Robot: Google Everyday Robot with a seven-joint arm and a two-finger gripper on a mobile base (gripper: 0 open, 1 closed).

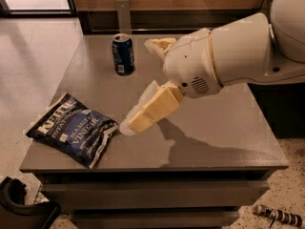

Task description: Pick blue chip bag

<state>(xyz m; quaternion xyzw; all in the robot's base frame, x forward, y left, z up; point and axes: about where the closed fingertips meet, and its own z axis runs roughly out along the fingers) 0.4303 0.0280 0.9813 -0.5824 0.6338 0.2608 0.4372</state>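
The robot's arm (248, 46) is a thick, glossy white shell of rounded sections, swelling to a large white dome at 2 o'clock of the view. A thin yellowish seam ring circles the forearm. The bulbous wrist housing carries a small patch of perforated vent dots (200, 85), with a dark screw hole just at 9 o'clock of it. The claw (141, 116) is cream-yellow, blocky and segmented, paler at its tip. It hangs over the flat grey counter (214, 128), just at 3 o'clock of the crinkly dark navy-blue chip bag (71, 129).
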